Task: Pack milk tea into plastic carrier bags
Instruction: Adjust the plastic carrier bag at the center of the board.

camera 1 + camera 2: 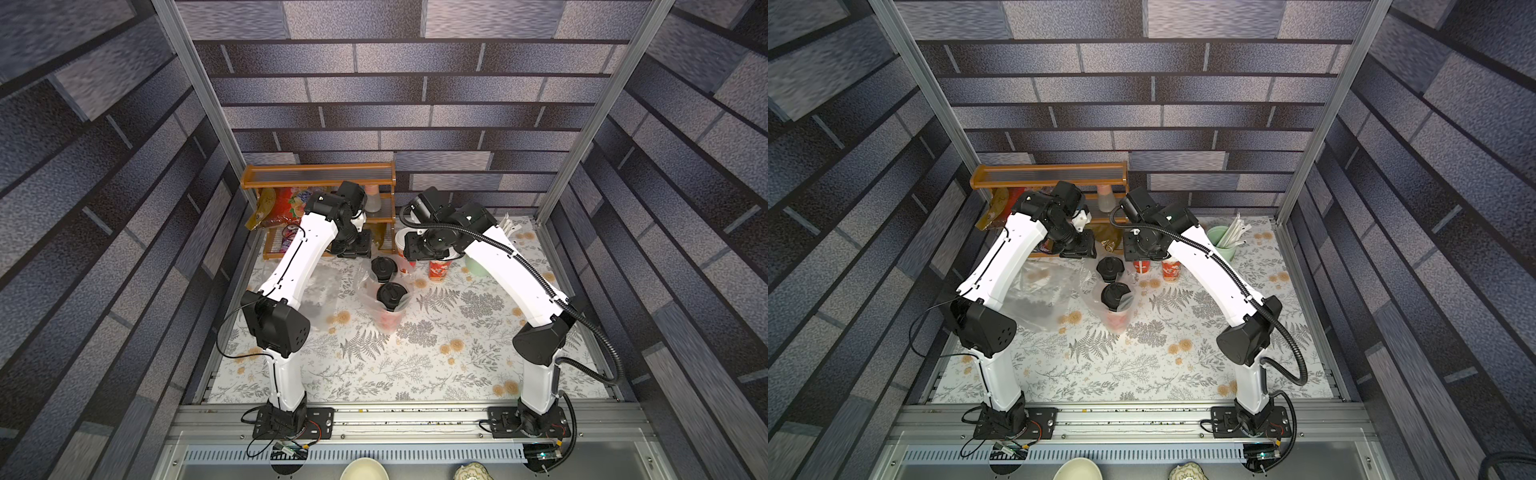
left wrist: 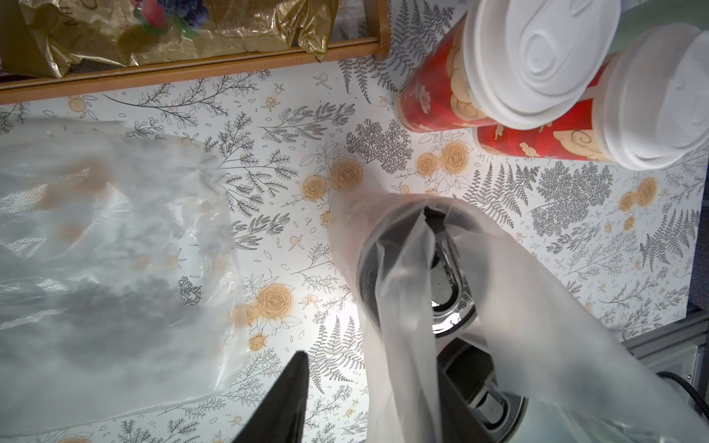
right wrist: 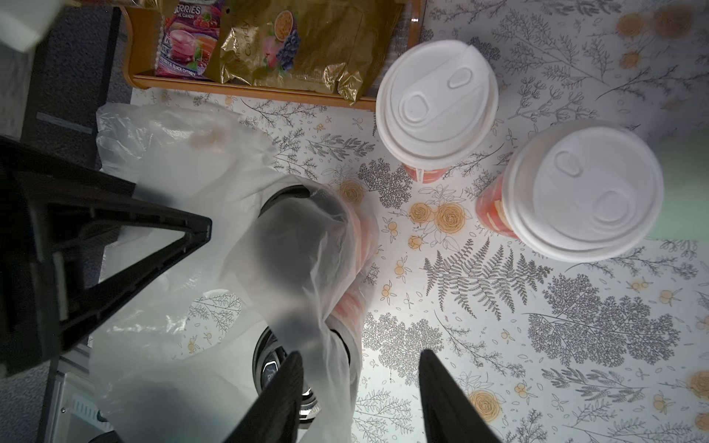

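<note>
Two black-lidded red cups of milk tea stand inside a clear plastic carrier bag mid-table. Two white-lidded cups stand bare on the cloth beside it. A second bag lies flat to the left. My right gripper hovers open above the packed bag, and a handle strip hangs loose against one finger. My left gripper also stands open over the bag. One of its fingers shows, while bag plastic hides the other.
A wooden rack with foil snack packets stands at the back left, close behind both wrists. A pale green cup of straws sits at the back right. A flowered cloth covers the table.
</note>
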### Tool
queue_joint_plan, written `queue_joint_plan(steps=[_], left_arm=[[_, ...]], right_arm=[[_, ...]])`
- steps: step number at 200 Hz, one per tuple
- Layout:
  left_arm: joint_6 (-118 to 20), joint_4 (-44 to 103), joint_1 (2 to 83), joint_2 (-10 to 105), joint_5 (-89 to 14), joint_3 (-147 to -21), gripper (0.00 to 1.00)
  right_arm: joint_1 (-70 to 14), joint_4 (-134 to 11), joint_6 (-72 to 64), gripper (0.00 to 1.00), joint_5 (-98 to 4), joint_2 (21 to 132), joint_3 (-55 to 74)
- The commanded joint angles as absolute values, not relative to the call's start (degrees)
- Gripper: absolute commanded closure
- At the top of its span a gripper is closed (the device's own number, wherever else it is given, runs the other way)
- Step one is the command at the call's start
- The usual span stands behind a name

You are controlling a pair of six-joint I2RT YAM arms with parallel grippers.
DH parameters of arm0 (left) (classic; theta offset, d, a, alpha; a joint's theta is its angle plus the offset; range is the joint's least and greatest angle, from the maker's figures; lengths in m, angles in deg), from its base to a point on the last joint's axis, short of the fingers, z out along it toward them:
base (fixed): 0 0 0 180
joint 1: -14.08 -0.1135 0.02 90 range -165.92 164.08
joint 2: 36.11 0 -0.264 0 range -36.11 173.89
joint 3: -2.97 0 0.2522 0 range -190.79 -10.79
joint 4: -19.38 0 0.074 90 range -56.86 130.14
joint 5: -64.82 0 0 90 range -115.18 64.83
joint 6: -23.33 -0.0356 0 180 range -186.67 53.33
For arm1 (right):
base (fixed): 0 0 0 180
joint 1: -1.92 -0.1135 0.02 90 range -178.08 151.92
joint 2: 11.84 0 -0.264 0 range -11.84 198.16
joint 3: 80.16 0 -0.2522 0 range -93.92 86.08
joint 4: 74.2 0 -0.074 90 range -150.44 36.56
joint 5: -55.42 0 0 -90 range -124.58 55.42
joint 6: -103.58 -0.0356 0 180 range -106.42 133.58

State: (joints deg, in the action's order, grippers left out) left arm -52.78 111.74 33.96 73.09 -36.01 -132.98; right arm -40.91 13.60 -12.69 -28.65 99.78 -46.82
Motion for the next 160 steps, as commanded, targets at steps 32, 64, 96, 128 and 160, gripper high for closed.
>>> queue_joint_plan(steps=[32,64,96,128,160], left_arm=[[-54.4,108.0,32.2,70.7,-40.4,-131.0,0.52],[-54.8,107.3,32.1,70.1,-40.9,-129.8,0.49],[-55.0,106.5,32.1,70.3,-40.9,-130.0,0.48],[-55.2,105.3,32.0,70.1,-39.6,-130.5,0.57],[-56.3,104.4,32.0,71.1,-38.8,-131.5,0.75]], right_arm=[[-40.1,18.5,0.5,0.24,-39.1,102.0,-52.8],[-41.1,20.1,4.1,0.1,-39.8,103.4,-51.2],[-41.1,20.7,2.5,0.13,-34.7,109.8,-55.7],[-41.0,19.8,-0.1,0.34,-28.5,114.4,-60.4],[-40.3,16.4,-2.1,0.62,-25.3,114.2,-59.6]])
